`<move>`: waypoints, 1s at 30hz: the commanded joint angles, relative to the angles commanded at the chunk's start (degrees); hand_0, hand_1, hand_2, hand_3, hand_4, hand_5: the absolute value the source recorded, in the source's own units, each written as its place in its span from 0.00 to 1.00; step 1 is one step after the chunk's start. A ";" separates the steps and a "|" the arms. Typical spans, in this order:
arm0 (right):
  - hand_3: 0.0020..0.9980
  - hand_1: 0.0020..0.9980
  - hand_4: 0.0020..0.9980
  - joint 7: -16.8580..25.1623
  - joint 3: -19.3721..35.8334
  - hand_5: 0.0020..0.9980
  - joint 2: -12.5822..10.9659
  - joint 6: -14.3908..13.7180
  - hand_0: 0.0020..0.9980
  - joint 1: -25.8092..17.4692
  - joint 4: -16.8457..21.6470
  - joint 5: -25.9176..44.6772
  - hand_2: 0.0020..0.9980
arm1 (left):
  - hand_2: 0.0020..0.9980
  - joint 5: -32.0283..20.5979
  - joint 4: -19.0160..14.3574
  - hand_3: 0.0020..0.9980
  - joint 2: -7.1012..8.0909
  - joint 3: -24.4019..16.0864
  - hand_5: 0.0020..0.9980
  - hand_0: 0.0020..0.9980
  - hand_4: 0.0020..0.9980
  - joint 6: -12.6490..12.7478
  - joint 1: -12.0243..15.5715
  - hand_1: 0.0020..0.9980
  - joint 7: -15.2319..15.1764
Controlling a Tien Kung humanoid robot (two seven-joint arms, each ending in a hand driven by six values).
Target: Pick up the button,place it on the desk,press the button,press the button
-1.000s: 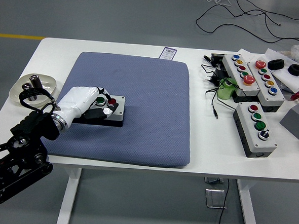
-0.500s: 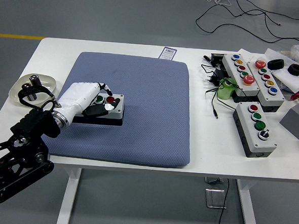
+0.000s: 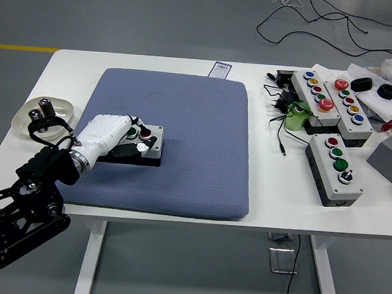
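The left hand rests on the button box on the blue mat.

From the head view, the white left hand (image 3: 110, 133) comes in from the table's left side and lies over the left end of the button box (image 3: 141, 146), fingers curled down on it by the green and red buttons. The box sits on the blue mat (image 3: 184, 119), near the mat's left edge. More button boxes (image 3: 334, 170) lie near the table's right edge, on the white table (image 3: 272, 205).
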 joint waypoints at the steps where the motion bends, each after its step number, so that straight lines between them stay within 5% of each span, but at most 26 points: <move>1: 0.62 0.66 0.31 0.00 0.02 0.17 0.00 0.00 0.67 -0.03 0.00 -0.02 0.68 | 0.00 0.04 0.19 0.63 -0.02 0.05 0.98 0.00 0.65 -0.34 0.02 0.00 0.12; 6: 0.62 0.66 0.31 0.00 0.18 0.17 0.01 -0.01 0.67 -0.19 0.00 -0.16 0.68 | 0.00 0.55 0.83 0.63 0.11 0.04 0.98 0.00 0.65 -1.64 0.30 0.00 0.77; 12: 0.62 0.66 0.31 0.05 0.50 0.17 0.03 -0.02 0.67 -0.38 0.00 -0.54 0.68 | 0.00 0.96 -1.01 0.63 0.08 -2.21 0.98 0.00 0.66 0.10 0.89 0.00 0.81; 18: 0.62 0.66 0.31 0.09 0.21 0.17 0.03 -0.04 0.67 -0.41 0.00 -0.19 0.68 | 0.03 -2.58 -4.42 0.70 -0.72 -9.02 1.00 0.01 0.66 9.46 2.87 0.00 -3.34; 19: 0.62 0.66 0.31 0.09 0.16 0.17 0.03 -0.04 0.67 -0.40 0.00 -0.11 0.68 | 0.33 -2.85 -4.62 0.94 -0.88 -9.83 1.00 0.02 0.69 10.54 3.04 0.16 -3.71; 25: 0.62 0.66 0.31 0.07 -0.07 0.17 0.01 0.03 0.67 -0.14 0.00 -0.04 0.68 | 0.33 -9.04 -3.01 0.94 -2.30 -15.24 1.00 0.02 0.69 10.76 3.99 0.16 -9.09; 26: 0.62 0.66 0.31 0.07 -0.07 0.17 0.00 0.03 0.67 -0.14 0.00 -0.04 0.68 | 0.85 -10.89 -2.54 1.00 -2.51 -15.90 1.00 0.66 0.71 10.72 4.26 0.81 -10.41; 30: 0.62 0.66 0.31 0.07 -0.13 0.17 0.00 0.00 0.67 -0.08 0.00 0.11 0.68 | 0.85 -20.56 -0.30 1.00 -3.46 -18.85 1.00 0.66 0.71 10.48 5.90 0.81 -17.03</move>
